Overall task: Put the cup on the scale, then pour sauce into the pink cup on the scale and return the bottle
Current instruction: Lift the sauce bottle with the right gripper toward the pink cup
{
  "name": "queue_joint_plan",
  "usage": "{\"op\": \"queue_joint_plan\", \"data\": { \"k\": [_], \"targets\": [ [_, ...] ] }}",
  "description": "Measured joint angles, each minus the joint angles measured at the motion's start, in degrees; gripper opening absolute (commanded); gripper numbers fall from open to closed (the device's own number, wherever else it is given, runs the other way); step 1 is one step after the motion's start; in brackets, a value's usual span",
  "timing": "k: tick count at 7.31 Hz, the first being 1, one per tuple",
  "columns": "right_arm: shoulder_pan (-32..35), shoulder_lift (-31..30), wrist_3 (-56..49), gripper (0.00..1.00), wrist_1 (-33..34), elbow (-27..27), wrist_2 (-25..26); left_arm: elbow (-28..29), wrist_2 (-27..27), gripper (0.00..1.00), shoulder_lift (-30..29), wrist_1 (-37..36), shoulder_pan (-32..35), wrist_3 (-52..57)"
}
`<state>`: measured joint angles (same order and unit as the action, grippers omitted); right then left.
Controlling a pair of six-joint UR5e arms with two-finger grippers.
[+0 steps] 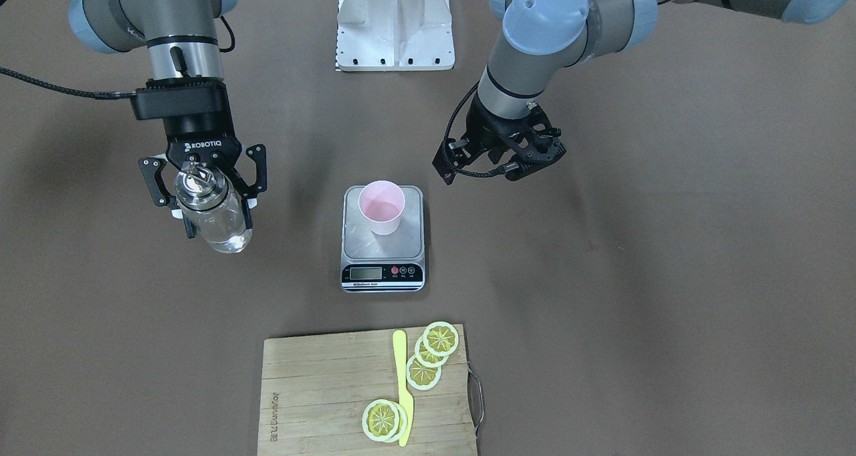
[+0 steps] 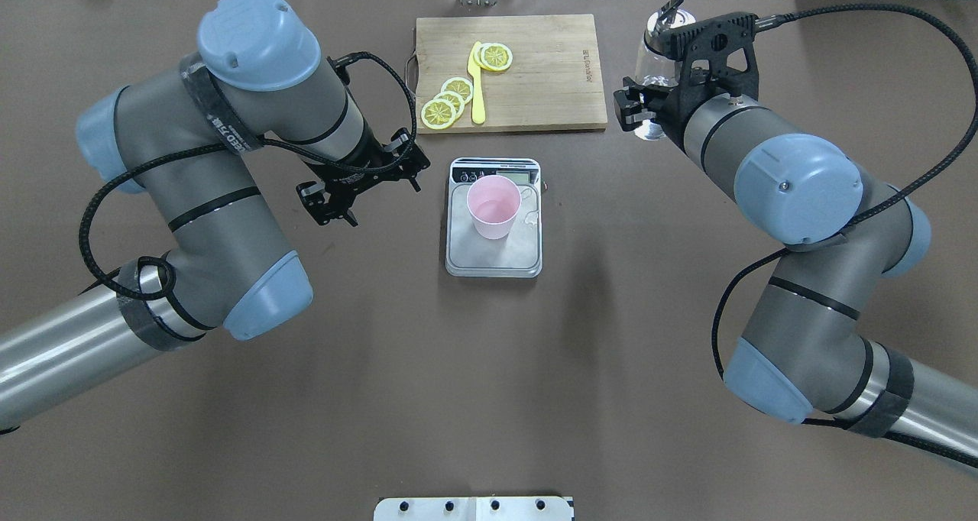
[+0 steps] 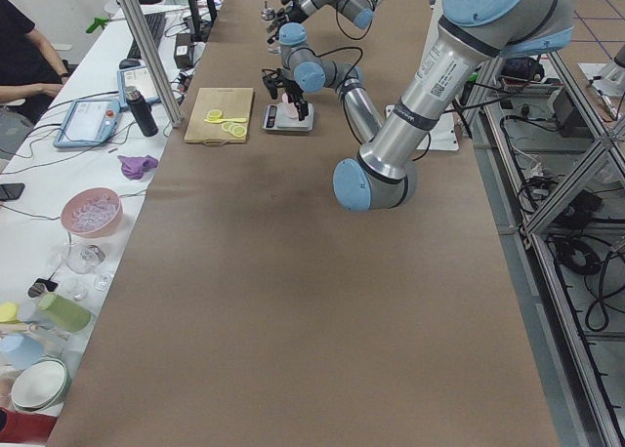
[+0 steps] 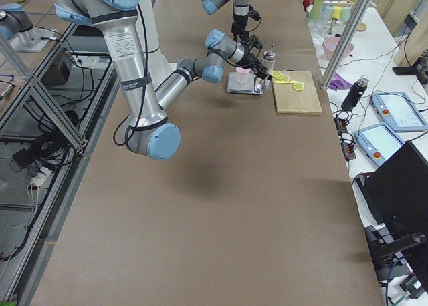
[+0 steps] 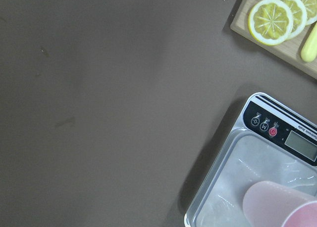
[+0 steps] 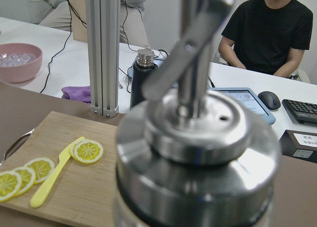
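The pale pink cup (image 1: 381, 208) stands upright on the steel platform of the scale (image 1: 382, 273), mid-table; both also show in the overhead view, cup (image 2: 494, 206) and scale (image 2: 493, 257). The clear glass bottle (image 1: 214, 218) with its silver spout cap is held tilted to the robot's right of the scale, its base well above the table. My right gripper (image 1: 217, 215) has a finger on each side of the bottle and is shut on it. The cap fills the right wrist view (image 6: 193, 138). My left gripper (image 1: 481, 172) is open and empty, beside the scale on the robot's left.
A wooden cutting board (image 1: 321, 389) with lemon slices (image 1: 431, 352) and a yellow plastic knife (image 1: 403, 389) lies just beyond the scale, on the operators' side. The white robot base plate (image 1: 394, 28) is at the near edge. A few droplets lie on the scale platform.
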<state>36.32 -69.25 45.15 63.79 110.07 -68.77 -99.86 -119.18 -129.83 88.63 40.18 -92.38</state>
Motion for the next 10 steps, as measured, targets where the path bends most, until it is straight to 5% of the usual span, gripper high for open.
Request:
{"op": "queue_joint_plan", "data": {
  "k": [3,7,10],
  "targets": [
    [-2.34,-0.37,-3.31,0.00,1.31,-0.75,3.71,-2.19,-0.45,0.97,1.88,-0.28,2.96,3.45],
    [-8.37,1.03,-14.59,0.00,16.43,-1.08,15.66,-5.18,-0.53,0.97,5.72,-0.36,4.59,8.55],
    [-12.10,1.47,-25.60,0.00,21.76,-1.59,24.27,-5.18,-0.49,0.97,6.20,-0.22,4.76,8.87]
  ]
}}
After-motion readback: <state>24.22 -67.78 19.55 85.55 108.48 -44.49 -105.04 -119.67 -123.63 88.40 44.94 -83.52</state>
